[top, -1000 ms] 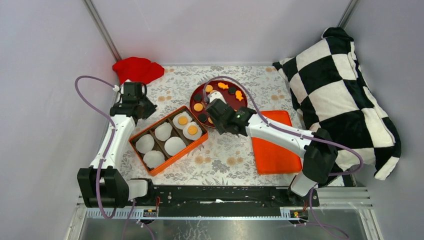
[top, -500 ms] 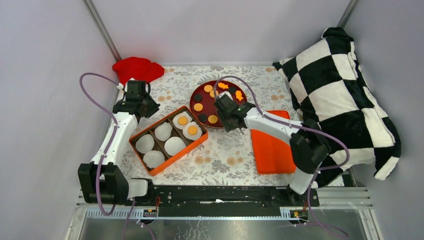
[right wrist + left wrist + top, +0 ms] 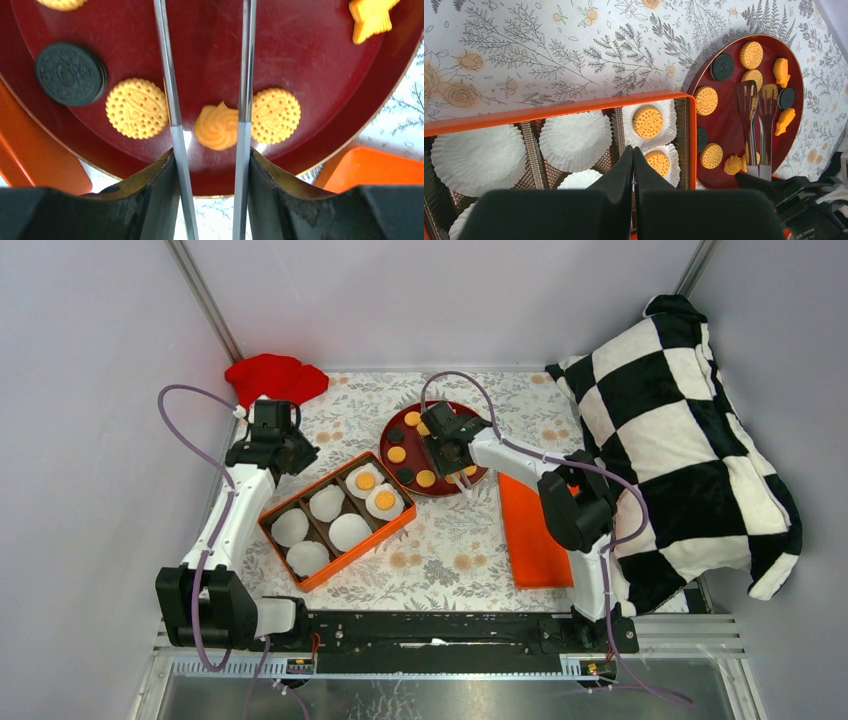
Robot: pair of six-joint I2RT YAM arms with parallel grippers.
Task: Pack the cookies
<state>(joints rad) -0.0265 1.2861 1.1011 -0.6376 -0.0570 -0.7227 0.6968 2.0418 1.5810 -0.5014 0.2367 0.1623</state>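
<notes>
1. Your right claw [image 3: 210, 156] is gripping a pair of metal tongs [image 3: 169, 90], with its fingers pressing on the outer sides of the two blades. The blades are standing apart over the red plate [image 3: 310, 55].
2. A swirl-shaped orange piece [image 3: 217, 127] is sitting between the blades, just ahead of the fingertips. The round cookies [image 3: 137, 108] are lying outside the blades, one near on one side and one touching the blade on the other. If you are squeezing now, you are probably closing the tongs' ends well beyond the swirl, or clipping a disc's rim and flipping it.
3. The blades are thin and smooth. A flat disc pinched by its edges is likely to be slipping out and dropping onto the surface [image 3: 549, 50] before reaching the orange box [image 3: 574, 101].
4. I cannot tell how high the blade tips are riding, since they are running out of the wrist view. Pressing down blind is risking scraping or tipping the plate.
5. Your left claw [image 3: 633, 150] is pressed shut and empty, hovering over the box. Two cookies are lying in white liners [image 3: 574, 140] just ahead of it. Bringing the tongs in there is risking a clash between the arms, or crumpling a liner.
</notes>
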